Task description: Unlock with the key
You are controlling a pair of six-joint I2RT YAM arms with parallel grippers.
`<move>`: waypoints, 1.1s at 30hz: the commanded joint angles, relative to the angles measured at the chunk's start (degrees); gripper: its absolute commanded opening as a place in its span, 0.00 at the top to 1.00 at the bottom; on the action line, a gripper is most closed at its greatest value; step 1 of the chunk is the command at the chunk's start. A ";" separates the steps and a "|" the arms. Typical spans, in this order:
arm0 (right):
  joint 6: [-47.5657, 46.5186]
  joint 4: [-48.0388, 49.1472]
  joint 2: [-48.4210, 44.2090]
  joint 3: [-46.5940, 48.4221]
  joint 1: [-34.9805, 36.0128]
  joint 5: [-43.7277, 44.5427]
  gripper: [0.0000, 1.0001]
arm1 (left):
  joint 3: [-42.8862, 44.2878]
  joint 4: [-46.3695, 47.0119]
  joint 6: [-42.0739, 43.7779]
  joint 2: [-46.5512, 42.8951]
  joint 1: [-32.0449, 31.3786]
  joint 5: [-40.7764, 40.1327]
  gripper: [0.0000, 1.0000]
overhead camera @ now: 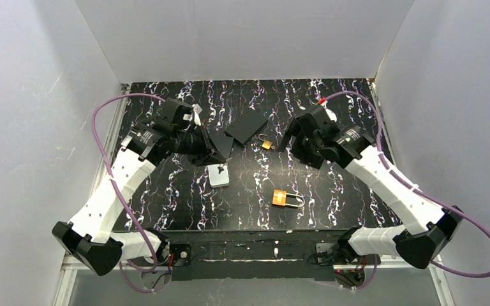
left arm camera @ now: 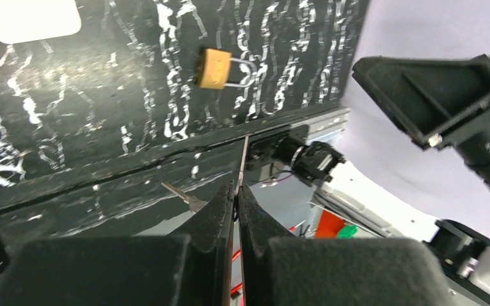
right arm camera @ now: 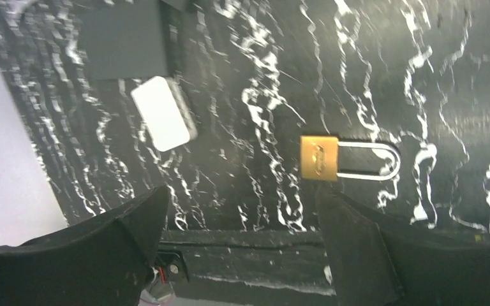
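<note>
The left gripper is pinched almost closed on a thin metal key, seen edge-on. The right gripper hangs with its fingers spread wide, holding nothing. The brass padlock lies flat on the black marbled table, right of centre toward the near edge, apart from both grippers.

Black marbled table, brass padlock, white block

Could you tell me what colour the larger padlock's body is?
Brass gold. The right wrist view shows the padlock body best.
</note>
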 commanded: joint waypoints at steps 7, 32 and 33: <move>29.65 -4.23 -5.71 -18.97 -6.44 -11.35 0.02 | 0.74 -8.59 6.94 -1.52 0.41 -4.85 1.00; 75.71 12.80 3.59 -34.97 5.97 6.42 0.02 | 0.16 -10.69 16.46 2.14 3.77 2.70 1.00; 76.51 11.94 4.15 -34.39 6.35 7.70 0.02 | 0.12 -10.76 16.66 2.07 3.83 2.63 1.00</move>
